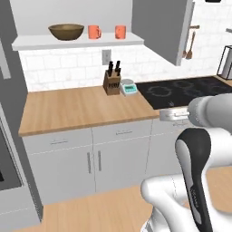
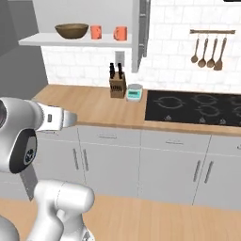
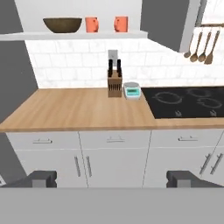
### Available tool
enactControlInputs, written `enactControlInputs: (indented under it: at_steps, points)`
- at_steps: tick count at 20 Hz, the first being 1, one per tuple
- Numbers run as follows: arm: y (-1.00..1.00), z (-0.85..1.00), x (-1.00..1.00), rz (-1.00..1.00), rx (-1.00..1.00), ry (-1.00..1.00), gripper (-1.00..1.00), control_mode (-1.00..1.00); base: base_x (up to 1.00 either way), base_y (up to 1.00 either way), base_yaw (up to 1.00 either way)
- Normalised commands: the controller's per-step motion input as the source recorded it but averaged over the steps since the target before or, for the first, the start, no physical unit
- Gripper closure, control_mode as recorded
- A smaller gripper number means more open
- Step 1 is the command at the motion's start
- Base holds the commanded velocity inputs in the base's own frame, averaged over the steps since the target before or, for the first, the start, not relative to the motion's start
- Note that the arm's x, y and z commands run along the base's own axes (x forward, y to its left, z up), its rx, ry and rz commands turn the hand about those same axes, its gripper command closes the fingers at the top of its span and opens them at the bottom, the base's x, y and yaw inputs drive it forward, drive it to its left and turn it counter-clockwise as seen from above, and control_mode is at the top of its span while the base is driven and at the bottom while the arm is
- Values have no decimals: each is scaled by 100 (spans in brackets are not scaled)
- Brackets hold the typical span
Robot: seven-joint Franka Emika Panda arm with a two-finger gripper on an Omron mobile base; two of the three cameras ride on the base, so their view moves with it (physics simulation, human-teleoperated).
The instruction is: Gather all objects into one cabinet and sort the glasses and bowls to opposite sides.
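**Mia:** Where is the wooden bowl [image 1: 66,31]?

**Sam:** It sits on the long white shelf [image 1: 77,42], near the left end. It stands upright with its open side facing up. It is round, so it has no long side to point anywhere.

**Mia:** And the mugs?

**Sam:** Two orange mugs stand upright on the same shelf, to the right of the bowl. The first orange mug [image 1: 94,31] is just beside the bowl but apart from it. The second orange mug [image 1: 120,31] is further right, nearer the right end of the shelf. From the left base view, the first mug's handle sticks out to the right and the second mug's handle sticks out to the left.

**Mia:** Any words on them?

**Sam:** None I can read. They are too small.

**Mia:** What is under the shelf?

**Sam:** A wooden counter [image 1: 72,111]. At its back edge stands a knife block [image 1: 111,82] with dark handles pointing up. A little kitchen scale [image 1: 128,87] is just beside it, by the black cooktop [image 1: 186,90]. I cannot read its screen. Wooden spoons [image 2: 207,52] hang on the tiled wall.

**Mia:** What about the gripper [image 3: 112,178]?

**Sam:** Its two dark fingertips [image 3: 40,178] are spread wide with nothing between them. It is well apart from the shelf, out in front of the white drawers.
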Motion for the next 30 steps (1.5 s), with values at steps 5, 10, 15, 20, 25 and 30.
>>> enactControlInputs:
  at_steps: [5, 10, 15, 20, 25, 30]
  points:
    - [0, 0, 0, 0, 0, 0, -100, 100, -9, -100, -3]
    - [0, 0, 0, 0, 0, 0, -100, 100, 1, -100, -1]
    - [0, 0, 0, 0, 0, 0, -100, 100, 0, -100, -1]
    - [0, 0, 0, 0, 0, 0, -100, 100, -4, -93, 0]
    - [0, 0, 0, 0, 0, 0, -100, 100, 2, -84, 0]
    - [0, 0, 0, 0, 0, 0, -100, 100, 5, -100, 0]
